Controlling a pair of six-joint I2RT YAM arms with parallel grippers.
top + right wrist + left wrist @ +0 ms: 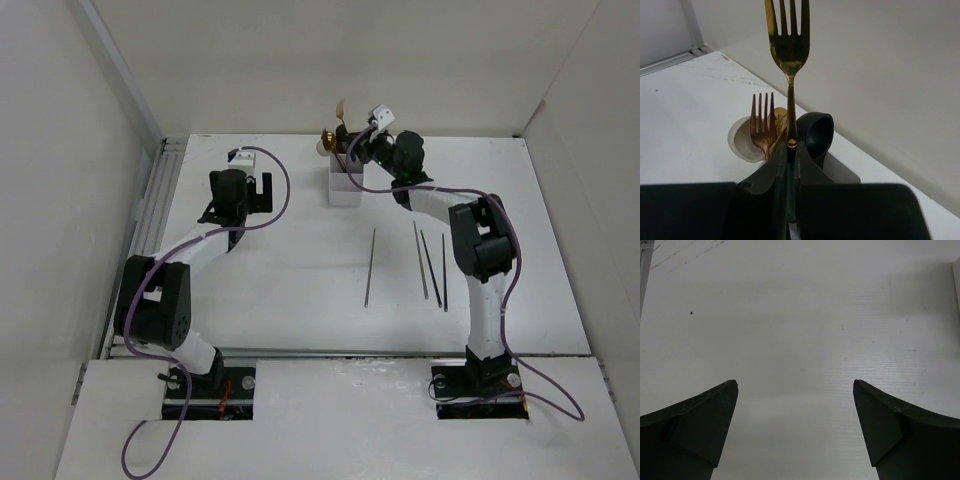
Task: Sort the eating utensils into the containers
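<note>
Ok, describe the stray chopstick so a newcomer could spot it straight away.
Look at the white table, on the near side of the white organiser, where four thin dark chopsticks lie. Three bunch together to the right; the stray chopstick lies alone to their left, apart from them.

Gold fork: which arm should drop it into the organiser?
Right. The right end effector is shut on the gold fork, close by the white organiser. The left end effector is open and empty over bare table, off to the side.
</note>
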